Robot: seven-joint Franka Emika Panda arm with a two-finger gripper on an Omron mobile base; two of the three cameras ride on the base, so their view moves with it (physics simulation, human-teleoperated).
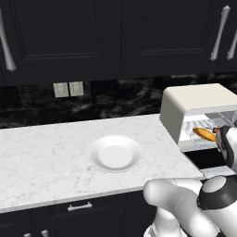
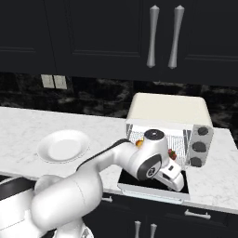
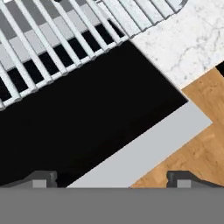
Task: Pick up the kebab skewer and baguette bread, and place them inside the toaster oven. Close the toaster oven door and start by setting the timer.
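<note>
The pincer (image 3: 112,177) hung with tips wide apart and empty over the lowered toaster oven door (image 3: 87,131), likely positioned to lift it by the handle. At the left base view's right edge, the baguette bread (image 1: 204,134) lay on the rack inside the toaster oven (image 1: 194,99); the plate (image 1: 115,153) sat mid-bench.

The toaster oven (image 1: 196,111) sits at the frame's right on the counter (image 1: 46,157), the baguette bread (image 1: 204,134) inside on its rack (door (image 2: 153,183) folded down in front); a plate (image 1: 115,153) lies left, centre frame.
</note>
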